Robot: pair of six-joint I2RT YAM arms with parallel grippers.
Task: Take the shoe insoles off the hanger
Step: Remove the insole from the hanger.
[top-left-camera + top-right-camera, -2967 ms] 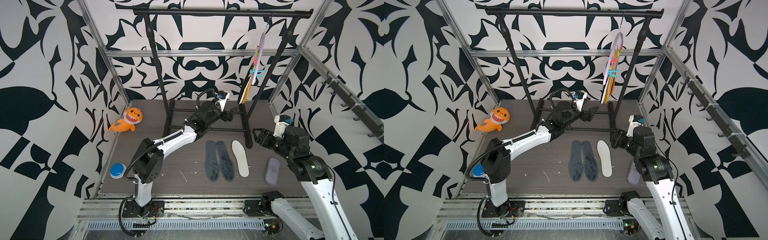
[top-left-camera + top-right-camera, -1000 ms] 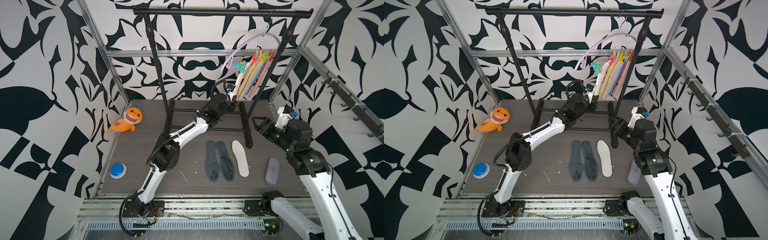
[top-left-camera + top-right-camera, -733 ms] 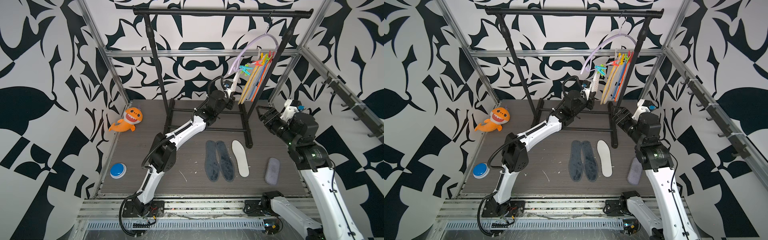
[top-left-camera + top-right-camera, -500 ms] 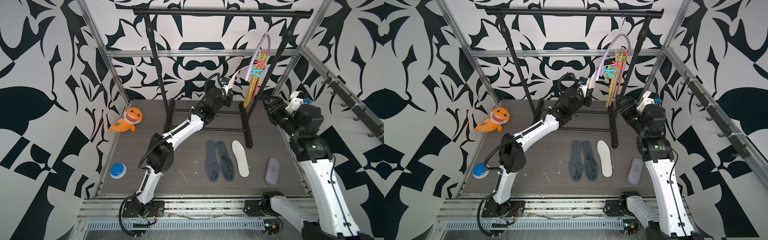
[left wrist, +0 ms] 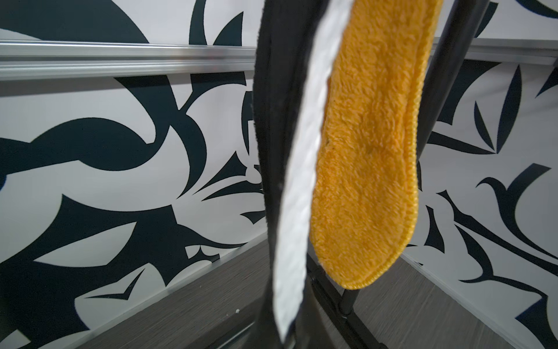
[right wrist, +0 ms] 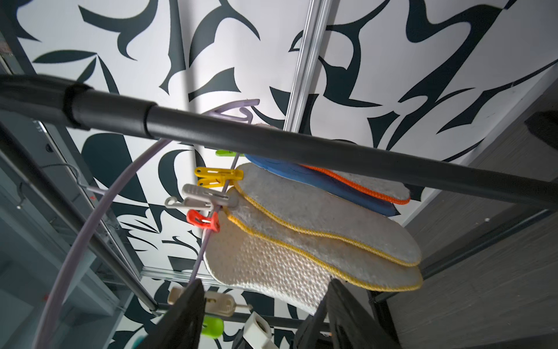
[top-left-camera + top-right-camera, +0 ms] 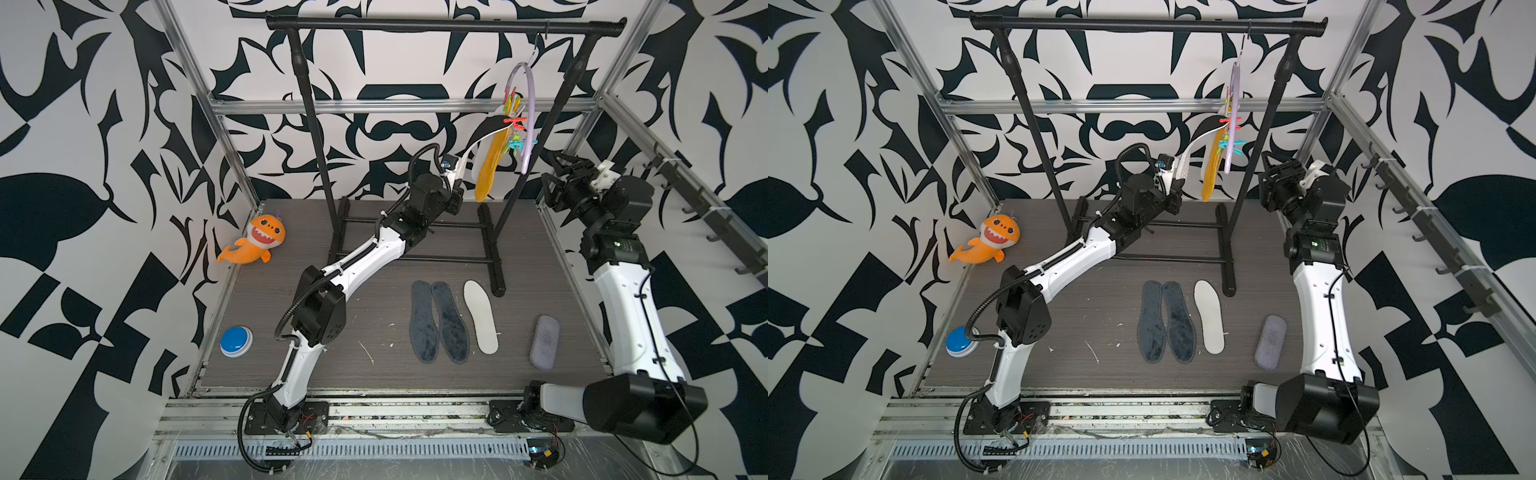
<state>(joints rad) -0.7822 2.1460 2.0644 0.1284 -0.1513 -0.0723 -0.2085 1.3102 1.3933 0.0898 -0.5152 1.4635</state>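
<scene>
The lilac hanger [image 7: 528, 124] [image 7: 1233, 104] hangs edge-on from the black rail, with several shoe insoles pegged to it. My left gripper [image 7: 456, 176] [image 7: 1176, 176] is shut on the lower end of a white insole [image 5: 299, 181], which is stretched taut from its peg. An orange fuzzy insole [image 7: 489, 166] [image 5: 368, 151] hangs beside it. My right gripper [image 7: 557, 176] [image 6: 265, 314] is open, just right of the hanger, beyond the rail post. In its wrist view the white insole's [image 6: 271, 266] edge shows between the jaws. Two dark grey-blue insoles [image 7: 436, 324] and a white one [image 7: 481, 318] lie on the floor.
The black rail's post [image 7: 536, 145] and floor feet [image 7: 492, 249] stand between the arms. A lilac-grey pad [image 7: 544, 341] lies at the front right. An orange shark [image 7: 259, 239] and a blue button [image 7: 235, 340] sit at the left.
The hanger has swung from side-on to edge-on. My left gripper has risen, still holding the white insole. My right gripper has lifted up and back beside the hanger.
</scene>
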